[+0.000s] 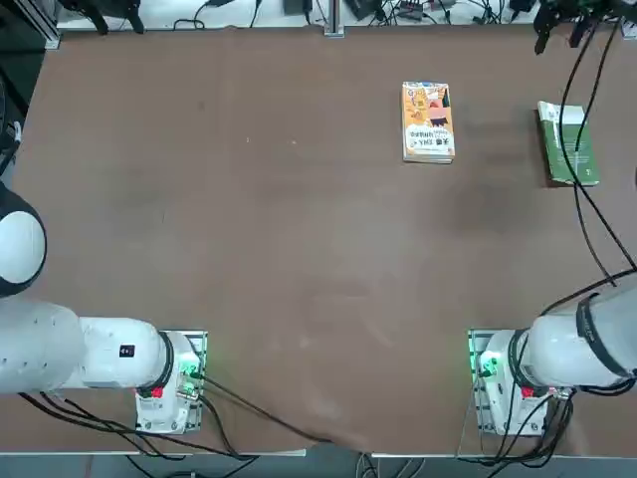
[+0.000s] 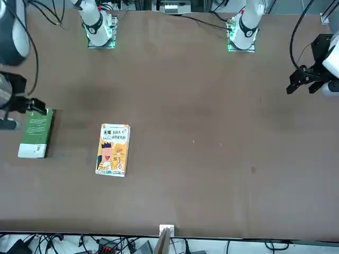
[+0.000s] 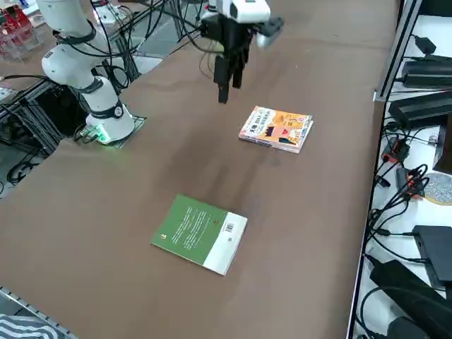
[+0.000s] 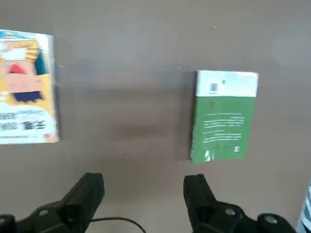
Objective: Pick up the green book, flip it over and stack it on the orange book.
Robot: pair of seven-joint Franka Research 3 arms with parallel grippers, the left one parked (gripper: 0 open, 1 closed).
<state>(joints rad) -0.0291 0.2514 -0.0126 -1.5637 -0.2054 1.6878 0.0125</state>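
- Right end effector (image 4: 144,178): fingers wide apart, nothing between them. Up in the air above the counter (image 1: 299,249), touching neither book.
- Green book (image 1: 587,164): lies flat on the counter, toward the robot's right side and well out from the arm bases. Barcode cover up: green panel with white print, plus a white strip carrying the barcode (image 3: 229,227). White strip is on the side facing away from the robot.
- Orange book (image 1: 428,124): also flat, picture cover up, to the left of the green one. The two are well apart — no contact, no stack. Cartoon animals on orange-yellow, white text block on the side nearer the robot.
- Both books sit with their long sides running roughly away from the robot, each at a slight angle. Green one is the more turned of the two in the top view.
- Right arm (image 1: 587,344): base mount (image 1: 495,393) at the robot-side edge of the counter. Black cables (image 1: 603,214) hang off the arm; in the top view they cross over the green book. Can't tell from that view how high they run above it.
- Far side, past the counter edge: black boxes and loose wiring on a white surface (image 3: 395,311).
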